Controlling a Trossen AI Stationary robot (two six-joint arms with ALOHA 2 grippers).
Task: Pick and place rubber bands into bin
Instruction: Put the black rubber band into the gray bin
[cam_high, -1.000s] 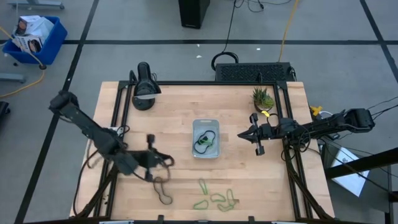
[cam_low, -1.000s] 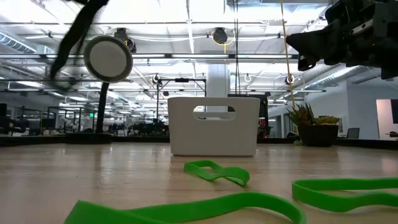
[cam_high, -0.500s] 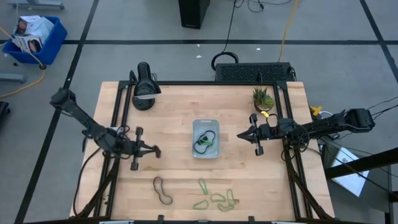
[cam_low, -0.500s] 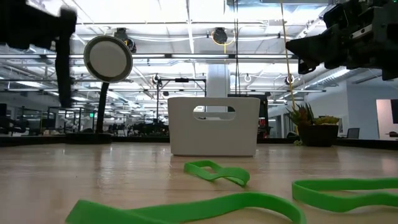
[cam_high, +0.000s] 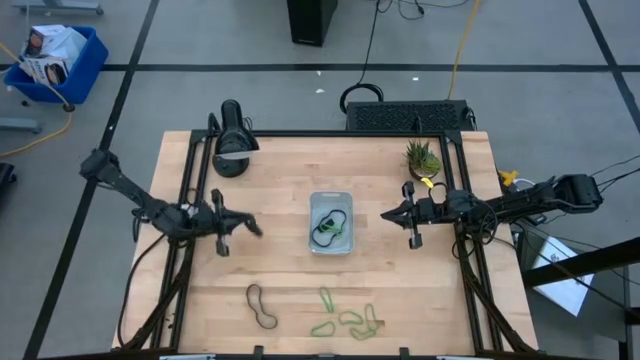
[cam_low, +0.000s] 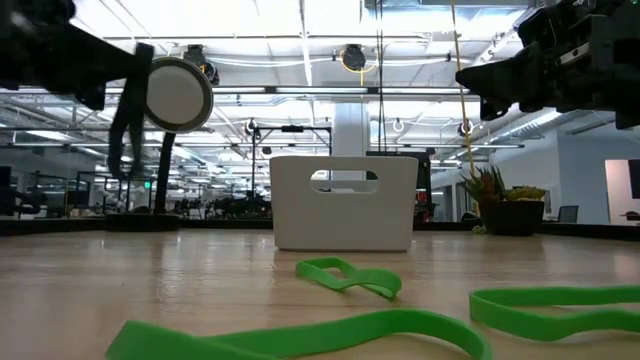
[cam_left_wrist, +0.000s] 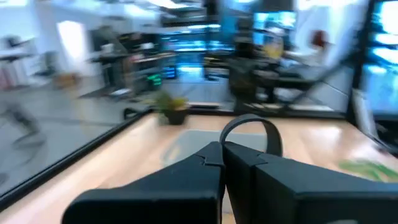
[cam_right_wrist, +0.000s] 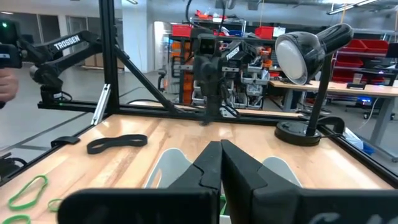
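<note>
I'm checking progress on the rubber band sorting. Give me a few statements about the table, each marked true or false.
1. The left gripper is shut on a dark rubber band. True.
2. The bin is empty. False: it already holds dark and green bands.
3. Green rubber bands lie on the table near its front edge. True.
4. The right gripper is open over the bin. False: it is shut and sits beside the bin.
5. A dark band lies on the table. True.

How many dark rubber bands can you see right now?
3 dark bands: one lies on the table near its front edge, one hangs from the left tool, at least one sits in the bin; more may overlap there.
</note>
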